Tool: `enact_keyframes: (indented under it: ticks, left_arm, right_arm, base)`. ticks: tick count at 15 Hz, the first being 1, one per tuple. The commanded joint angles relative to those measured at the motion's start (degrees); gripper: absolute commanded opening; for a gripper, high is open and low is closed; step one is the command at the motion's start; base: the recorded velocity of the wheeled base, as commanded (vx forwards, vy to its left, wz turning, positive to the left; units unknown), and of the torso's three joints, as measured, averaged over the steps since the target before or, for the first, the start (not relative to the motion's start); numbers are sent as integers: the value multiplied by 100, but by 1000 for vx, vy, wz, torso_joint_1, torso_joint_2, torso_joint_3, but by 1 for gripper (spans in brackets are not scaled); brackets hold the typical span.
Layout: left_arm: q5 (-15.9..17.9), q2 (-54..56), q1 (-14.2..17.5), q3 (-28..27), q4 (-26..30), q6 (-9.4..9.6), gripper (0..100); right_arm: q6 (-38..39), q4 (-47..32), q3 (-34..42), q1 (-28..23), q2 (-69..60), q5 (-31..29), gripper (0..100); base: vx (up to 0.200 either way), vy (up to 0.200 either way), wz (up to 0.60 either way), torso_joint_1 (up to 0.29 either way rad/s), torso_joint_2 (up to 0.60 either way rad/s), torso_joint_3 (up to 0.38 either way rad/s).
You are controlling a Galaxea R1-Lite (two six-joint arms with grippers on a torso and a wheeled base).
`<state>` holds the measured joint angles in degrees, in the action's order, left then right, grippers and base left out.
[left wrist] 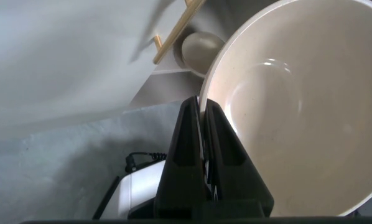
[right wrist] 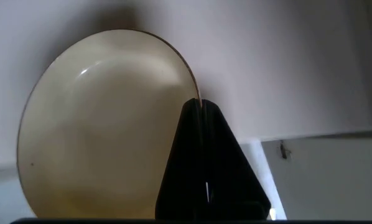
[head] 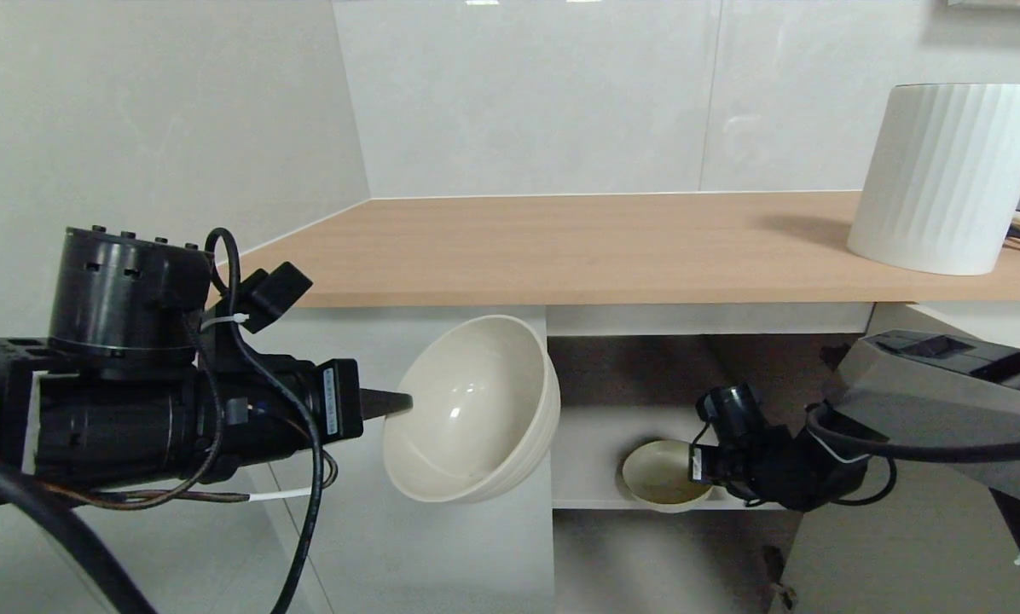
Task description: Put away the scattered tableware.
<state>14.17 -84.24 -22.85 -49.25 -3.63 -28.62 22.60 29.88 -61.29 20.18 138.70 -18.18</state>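
Head view: large bowl (head: 476, 409) below countertop (head: 604, 247); canister (head: 945, 179) atop.

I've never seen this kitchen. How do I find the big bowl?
Find the long wooden counter. Just below its front edge, toward the left, the left gripper pinches the big bowl by its rim. It is white, tipped on its side, and far larger than the small yellowish bowl that the right gripper holds by the open shelf.
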Motion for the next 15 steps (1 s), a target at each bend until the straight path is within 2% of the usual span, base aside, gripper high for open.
enact_keyframes:
  ticks: [1,4,15]
  left_arm:
    - [-2,-14,-1,3,-6,-3,0]
    - [-2,-49,-27,12,-6,-3,0]
    - [-10,-93,-45,21,-6,-3,0]
  right_arm:
    - [-1,0,-58,-22,104,-2,0]
    - [78,-70,-550,-93,385,-283,0]
    - [78,-131,-1042,-128,579,-371,0]
  base:
    - [0,0,0,0,0,0]
    - [0,0,0,0,0,0]
    - [0,0,0,0,0,0]
